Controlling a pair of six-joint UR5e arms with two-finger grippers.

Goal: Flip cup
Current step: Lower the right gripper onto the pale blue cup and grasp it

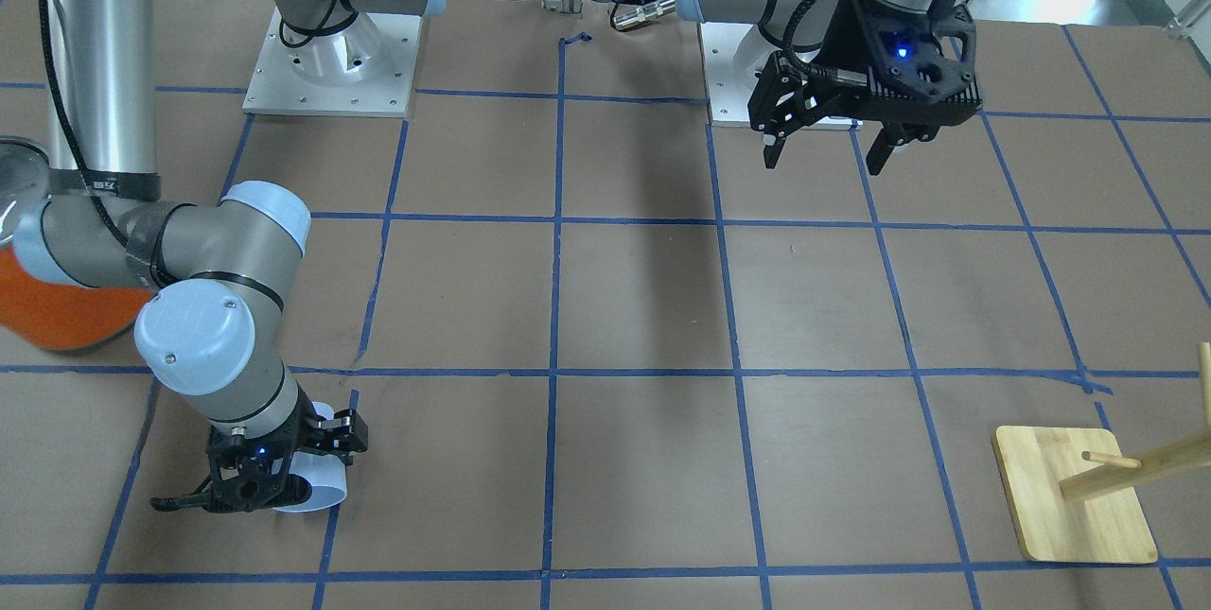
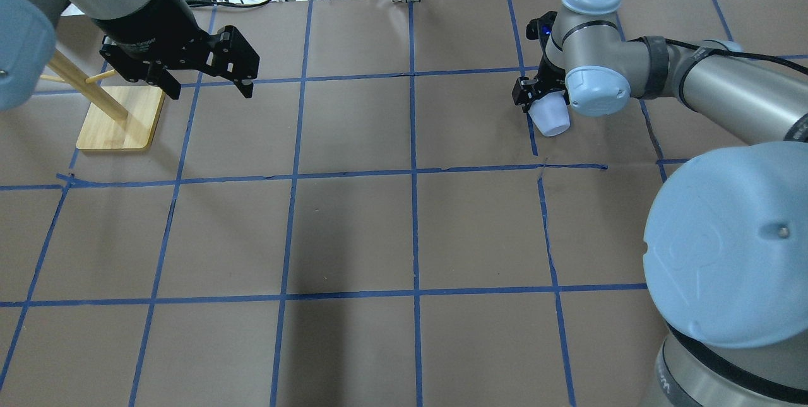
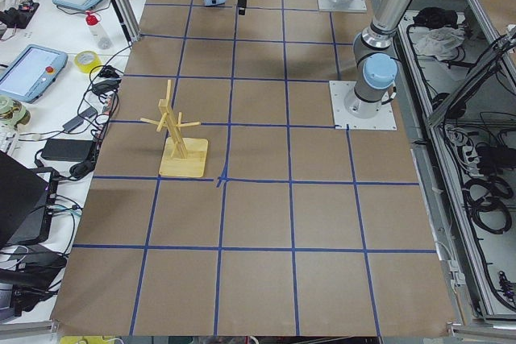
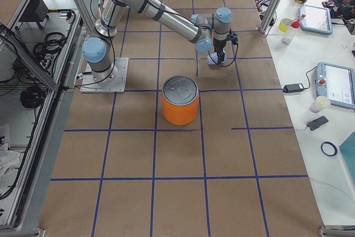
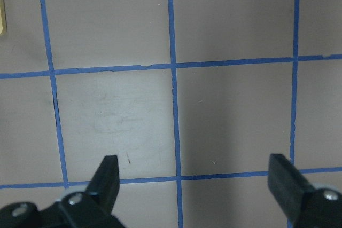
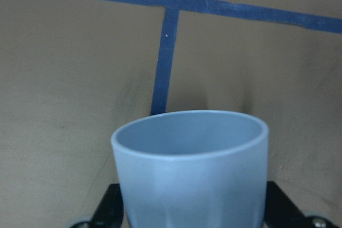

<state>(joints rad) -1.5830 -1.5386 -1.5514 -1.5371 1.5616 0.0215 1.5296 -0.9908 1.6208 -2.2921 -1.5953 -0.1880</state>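
The pale blue-white cup (image 6: 189, 169) sits between the fingers (image 6: 109, 206) of my right gripper (image 1: 284, 473), which is starting to close on it. The cup (image 1: 317, 487) is tilted, low over the brown table near a blue tape line; I cannot tell whether it touches the table. It also shows in the overhead view (image 2: 550, 118) and in the exterior right view (image 4: 213, 58). My left gripper (image 2: 208, 88) is open and empty, raised above the table, with bare paper below it in the left wrist view (image 5: 195, 177).
A large orange canister with a silver top (image 4: 180, 106) stands nearer the robot than the cup, partly behind my right arm (image 1: 57, 307). A wooden peg rack on a square base (image 2: 120, 117) stands on the left arm's side. Blue tape lines grid the table.
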